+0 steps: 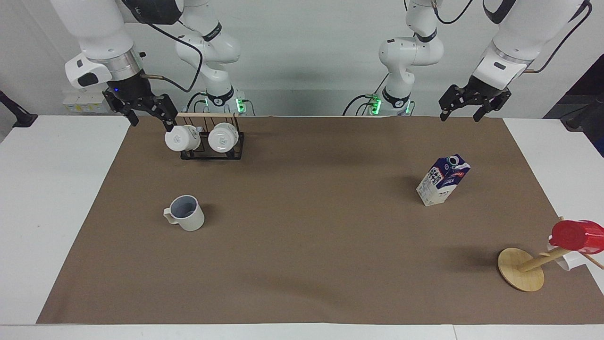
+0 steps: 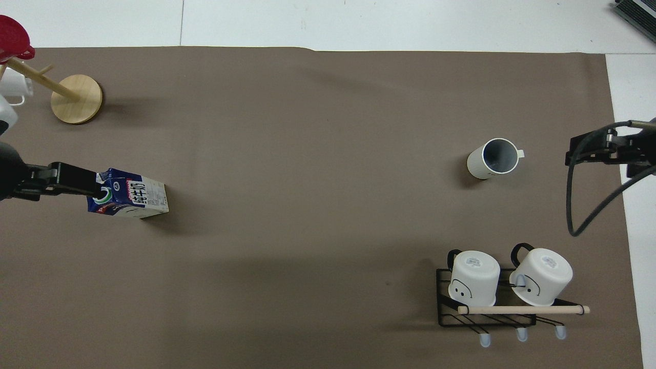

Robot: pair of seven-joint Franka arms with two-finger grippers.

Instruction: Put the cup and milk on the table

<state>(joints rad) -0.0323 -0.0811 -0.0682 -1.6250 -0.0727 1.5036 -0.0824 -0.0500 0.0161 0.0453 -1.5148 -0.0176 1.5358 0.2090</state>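
Standing upright on the brown paper sheet (image 1: 302,245) that covers most of the white table (image 1: 56,189), both task items look already set down, and neither arm holds anything. The beige-white mug (image 1: 185,213), smooth and slightly tapered with a grey-blue inside and a squarish handle, sits toward the right arm's end of the bench, farther from the robots than the black wire rack (image 1: 212,146) where two smiley-faced white mugs (image 1: 202,137) hang under a wooden bar. The right gripper (image 1: 150,113) hangs in the air over the right arm's end of the sheet, fingers spread and empty, so the mug lies out from it toward the middle of the sheet, mouth up, its long axis vertical. The milk carton (image 1: 442,180), a gable-top paperboard box in white, dark blue and red with a round cap, stands toward the left arm's end; the left gripper (image 1: 473,105) is up over that end of the sheet, also splayed open with nothing in it. Each arm is the nearer one to its own item. A tilted wooden mug tree with a round bamboo base (image 1: 521,269) carries a glossy red cup (image 1: 576,236) near the corner away from the robots. I judge the placing done, or nearly so.
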